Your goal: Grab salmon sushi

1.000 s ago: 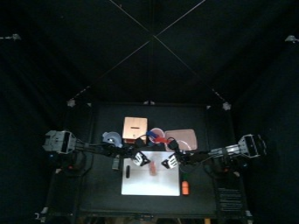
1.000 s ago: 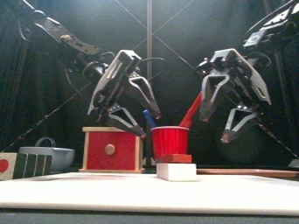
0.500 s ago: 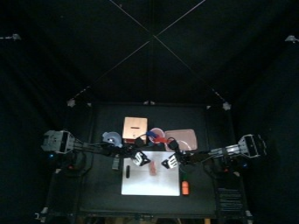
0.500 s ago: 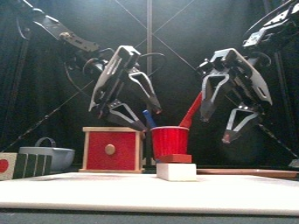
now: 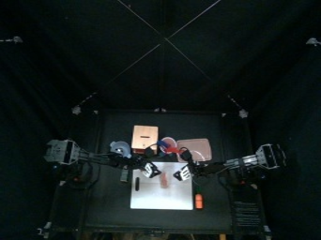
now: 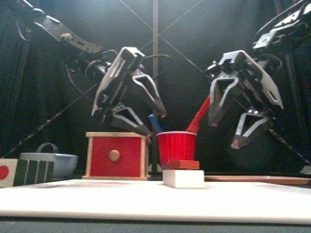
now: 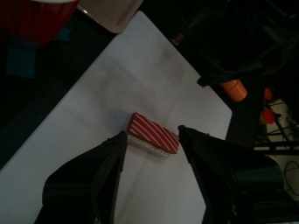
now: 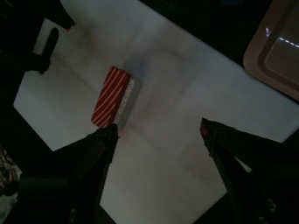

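The salmon sushi (image 6: 184, 176), a white rice block with a red striped top, lies on a white board (image 6: 109, 198) in front of a red cup (image 6: 177, 146). In the left wrist view the sushi (image 7: 153, 133) shows far below, in line with the gap of my open left gripper (image 7: 152, 140). The right wrist view has the sushi (image 8: 114, 94) off to one side of my open right gripper (image 8: 158, 129). Both grippers hang well above the table, left (image 6: 125, 107) and right (image 6: 243, 105), holding nothing.
A red-faced wooden box (image 6: 116, 155) stands left of the cup. A grey basket (image 6: 49, 159) and a green-striped block (image 6: 6, 171) sit at far left. A tray (image 8: 281, 52) lies beyond the board's corner. An orange item (image 5: 198, 201) lies at the board's right edge.
My left gripper has barely moved in the front view. The right gripper and the sushi have not moved.
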